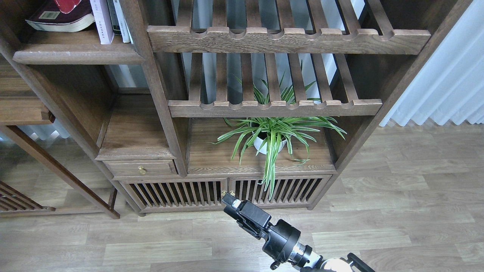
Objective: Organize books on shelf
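The shelf (75, 54) is the solid dark-brown board at the top left. A thick maroon book (56, 19) lies flat on it, pages facing me. A corner of the red book (68, 4) shows above the maroon one at the top edge; what holds it is out of view. The pale lavender-white book (101, 20) stands upright to the right, with other upright books (118, 19) beside it. My right gripper (229, 200) hangs low in front of the cabinet doors, far below the shelf; its fingers cannot be told apart. My left gripper is out of view.
Two slatted racks (287, 37) with notched front rails fill the middle and right. A potted spider plant (270, 138) stands on the lower board. Below it are slatted cabinet doors (227, 192) and a small drawer (141, 168). A white curtain (450, 75) hangs at right over wood flooring.
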{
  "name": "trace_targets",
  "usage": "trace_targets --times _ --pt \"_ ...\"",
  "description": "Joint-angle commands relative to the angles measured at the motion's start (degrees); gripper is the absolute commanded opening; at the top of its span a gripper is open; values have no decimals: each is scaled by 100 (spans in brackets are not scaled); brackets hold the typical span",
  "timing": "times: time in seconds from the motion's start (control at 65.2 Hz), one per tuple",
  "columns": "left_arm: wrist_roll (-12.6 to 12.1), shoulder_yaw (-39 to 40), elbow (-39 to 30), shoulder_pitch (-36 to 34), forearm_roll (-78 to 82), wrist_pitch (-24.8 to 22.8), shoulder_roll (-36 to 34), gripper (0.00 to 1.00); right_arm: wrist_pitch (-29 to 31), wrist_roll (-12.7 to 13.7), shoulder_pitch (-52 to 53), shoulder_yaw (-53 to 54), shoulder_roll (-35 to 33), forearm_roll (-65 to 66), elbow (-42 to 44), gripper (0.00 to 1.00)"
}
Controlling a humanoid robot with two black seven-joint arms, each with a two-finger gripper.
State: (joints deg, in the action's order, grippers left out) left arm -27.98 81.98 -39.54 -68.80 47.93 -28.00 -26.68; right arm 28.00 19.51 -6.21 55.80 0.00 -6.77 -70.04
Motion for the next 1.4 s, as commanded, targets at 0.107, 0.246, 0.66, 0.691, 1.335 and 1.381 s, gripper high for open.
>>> trace_targets --times 0.107,0.246,0.66,0.691,1.335,1.381 --pt "-2 -121 148 42 41 0 356 50 0 0 -29 18 0 0 -10 85" --pt "-2 -156 34 209 -345 0 339 61 0 0 -64 18 0 0 -1 85" --pt "-2 125 -616 262 -1251 0 391 62 0 0 -82 27 0 0 17 86" --pt "-2 143 -669 262 -1269 0 409 62 0 0 -82 19 0 0 17 85" --pt "-2 705 -1855 2072 -2323 0 -277 93 0 -18 243 212 0 -62 17 87" --pt "-2 714 -2198 2371 -2516 0 -285 93 0 -44 296 212 0 -62 17 87"
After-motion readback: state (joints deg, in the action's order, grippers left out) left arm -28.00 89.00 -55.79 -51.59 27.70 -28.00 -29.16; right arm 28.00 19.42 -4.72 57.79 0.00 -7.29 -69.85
